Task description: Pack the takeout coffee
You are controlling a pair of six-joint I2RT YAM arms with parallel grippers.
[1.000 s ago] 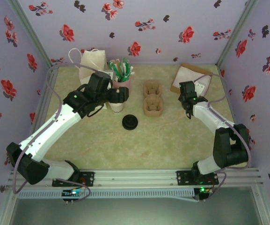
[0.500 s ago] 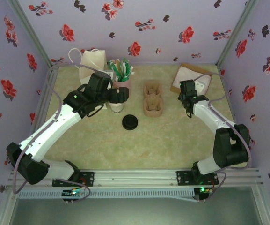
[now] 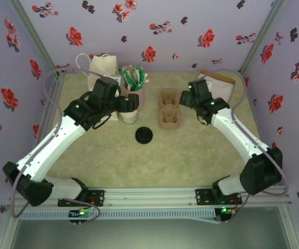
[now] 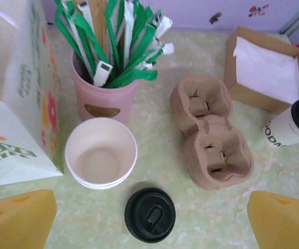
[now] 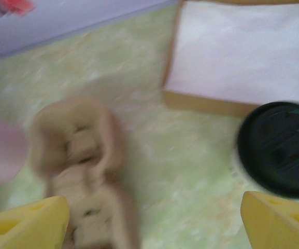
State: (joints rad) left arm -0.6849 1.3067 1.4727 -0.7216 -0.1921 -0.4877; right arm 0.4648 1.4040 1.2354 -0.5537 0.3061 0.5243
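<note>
Coffee cup (image 4: 290, 127) sits at the right edge of your left wrist view, just below the napkin box (image 4: 263, 67) and outside the pulp carrier (image 4: 214, 132). Your left gripper (image 4: 149, 220) and right gripper (image 5: 152, 222) both gape wide, holding nothing.

Takeout coffee (image 4: 286, 129): we note one small cream-white paper cup with dark lettering on its wall, closed by a round black lid (image 5: 279, 149). It stands on its base on the desk (image 4: 154, 119), lid on. In the left wrist view it sits at the far right edge and is partly cut off. It is just in front of the cardboard box (image 4: 263, 67) of white napkins. It is outside the brown pulp carrier (image 4: 211, 140), with bare desk between them.
</note>
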